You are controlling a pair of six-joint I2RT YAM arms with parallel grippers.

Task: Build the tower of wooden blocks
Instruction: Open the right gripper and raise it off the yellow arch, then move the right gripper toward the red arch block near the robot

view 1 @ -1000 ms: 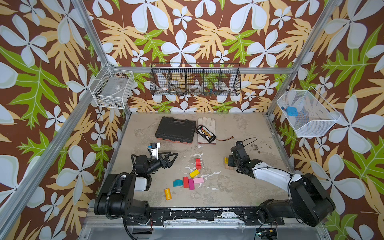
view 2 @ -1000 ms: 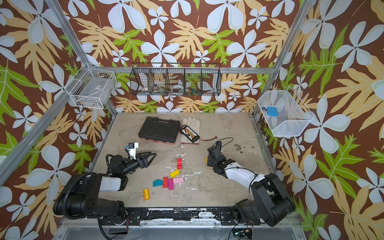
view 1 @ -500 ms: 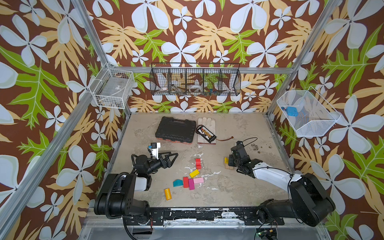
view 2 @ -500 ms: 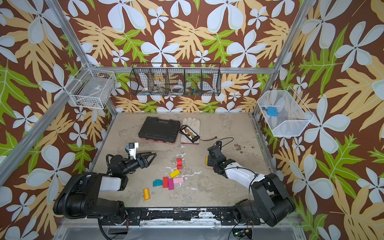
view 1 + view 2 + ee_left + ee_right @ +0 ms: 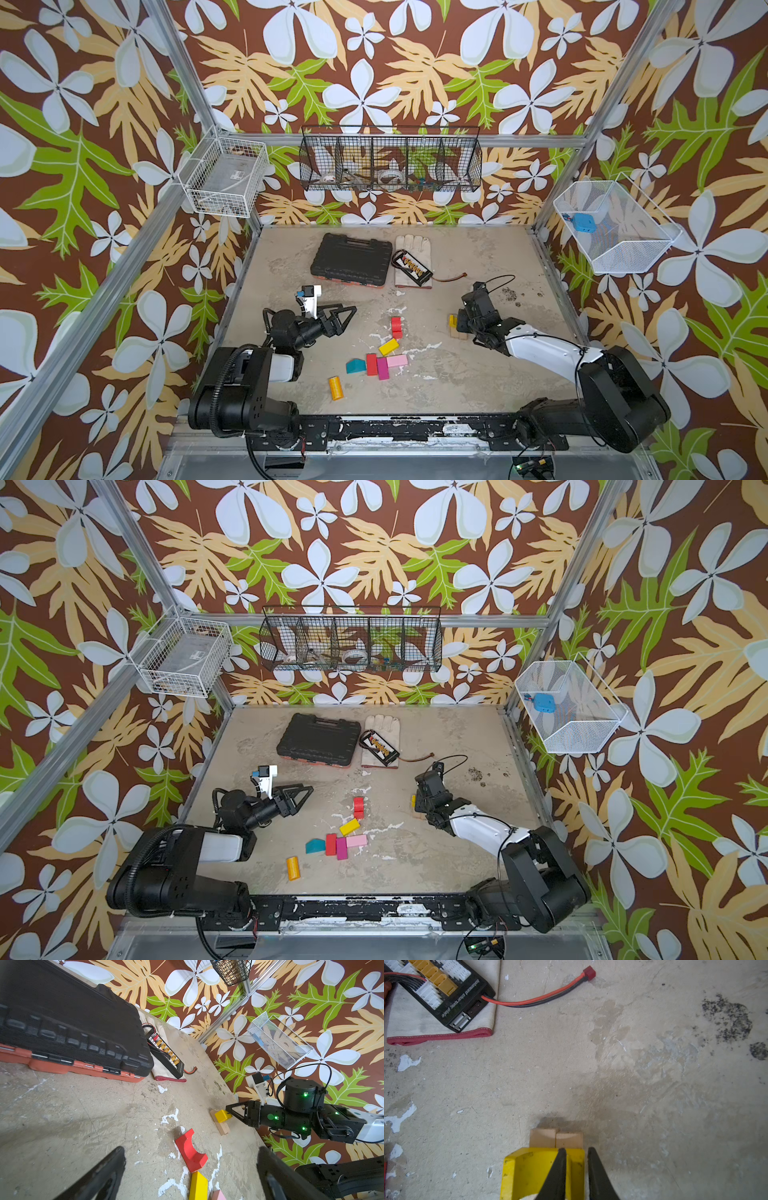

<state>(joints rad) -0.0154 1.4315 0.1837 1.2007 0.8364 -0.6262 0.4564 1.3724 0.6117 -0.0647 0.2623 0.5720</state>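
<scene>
My right gripper (image 5: 576, 1150) is low on the right, shut on one leg of a yellow arch (image 5: 529, 1172), which rests tilted on two tan blocks (image 5: 556, 1139) lying side by side. In both top views this small stack (image 5: 454, 326) (image 5: 413, 802) is mostly hidden by the gripper. My left gripper (image 5: 347, 320) (image 5: 191, 1148) hangs wide open and empty, left of the loose blocks. Those are a red arch (image 5: 397, 327) (image 5: 191, 1153), a yellow bar (image 5: 388, 346), a teal wedge (image 5: 355, 365), a red block (image 5: 371, 364), a magenta block (image 5: 382, 368), a pink block (image 5: 397, 360) and an orange cylinder (image 5: 335, 387).
A big black ribbed case (image 5: 352, 259) lies at the back, beside a white glove (image 5: 415, 249) carrying a black charging board (image 5: 412, 266) with a red-black lead (image 5: 539, 999). Wire baskets hang on the walls. Aluminium frame rails edge the table.
</scene>
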